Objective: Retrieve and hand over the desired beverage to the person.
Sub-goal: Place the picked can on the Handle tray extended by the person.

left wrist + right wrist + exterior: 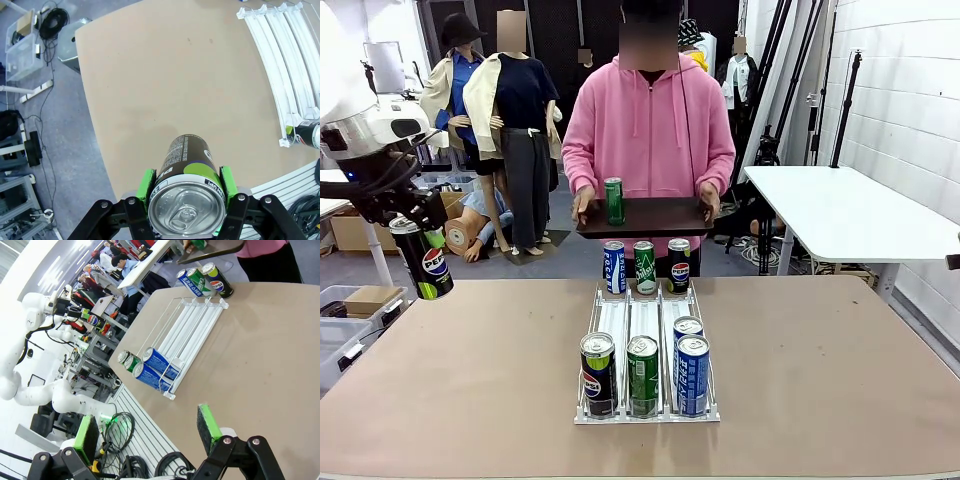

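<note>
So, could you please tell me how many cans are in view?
9: four at the rack's near end, three at its far end, one on the person's tray, one in the left claw.

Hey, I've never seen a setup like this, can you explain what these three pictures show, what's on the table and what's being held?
This is a robot with two white arms at a table. One picture looks across the table from between the arms; the other two come from cameras on each wrist. The left tool, shut on a black Pepsi can, is raised off the table's left edge. The right tool hangs open over the table with nothing in it. On the table a white rack holds Pepsi, green and blue cans in three lanes. The person in a pink hoodie holds a dark tray with one green can on it.
</note>
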`<act>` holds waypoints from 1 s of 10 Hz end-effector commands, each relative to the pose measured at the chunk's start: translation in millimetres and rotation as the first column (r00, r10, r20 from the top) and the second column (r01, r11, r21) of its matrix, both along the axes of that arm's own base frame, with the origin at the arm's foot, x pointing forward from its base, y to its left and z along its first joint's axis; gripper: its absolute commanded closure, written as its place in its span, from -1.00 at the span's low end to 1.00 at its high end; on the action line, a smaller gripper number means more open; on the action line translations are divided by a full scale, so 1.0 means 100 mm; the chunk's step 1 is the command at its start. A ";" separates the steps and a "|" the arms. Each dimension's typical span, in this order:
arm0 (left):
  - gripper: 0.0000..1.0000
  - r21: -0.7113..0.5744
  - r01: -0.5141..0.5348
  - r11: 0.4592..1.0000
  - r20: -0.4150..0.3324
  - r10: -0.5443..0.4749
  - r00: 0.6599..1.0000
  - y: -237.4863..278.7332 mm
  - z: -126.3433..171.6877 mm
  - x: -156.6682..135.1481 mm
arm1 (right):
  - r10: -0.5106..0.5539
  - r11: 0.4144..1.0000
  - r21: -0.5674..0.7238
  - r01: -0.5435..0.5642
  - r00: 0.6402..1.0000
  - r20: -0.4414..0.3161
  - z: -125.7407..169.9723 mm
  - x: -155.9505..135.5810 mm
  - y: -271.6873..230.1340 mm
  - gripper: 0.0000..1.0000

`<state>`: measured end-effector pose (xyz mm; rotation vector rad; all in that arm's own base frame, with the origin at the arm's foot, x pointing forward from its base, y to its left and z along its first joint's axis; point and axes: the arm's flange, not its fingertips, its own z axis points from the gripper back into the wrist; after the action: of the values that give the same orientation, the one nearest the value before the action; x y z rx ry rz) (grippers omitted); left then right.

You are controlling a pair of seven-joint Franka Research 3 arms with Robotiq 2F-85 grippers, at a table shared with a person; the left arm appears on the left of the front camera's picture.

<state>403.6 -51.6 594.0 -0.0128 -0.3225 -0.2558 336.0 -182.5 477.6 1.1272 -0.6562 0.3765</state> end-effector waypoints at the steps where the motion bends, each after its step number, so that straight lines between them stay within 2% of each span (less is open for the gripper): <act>1: 0.76 0.007 0.000 1.000 0.012 0.000 1.000 0.02 0.04 0.00 | 0.003 1.000 0.011 -0.004 1.000 0.013 0.00 0.00 0.00 -1.00; 10: 0.76 0.007 0.000 1.000 0.012 0.000 1.000 0.02 0.04 0.00 | 0.003 1.000 0.011 -0.004 1.000 0.013 0.00 0.00 0.00 -1.00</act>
<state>403.5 -51.8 594.0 -0.0124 -0.3225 -0.2560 336.0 -182.5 477.6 1.1272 -0.6562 0.3765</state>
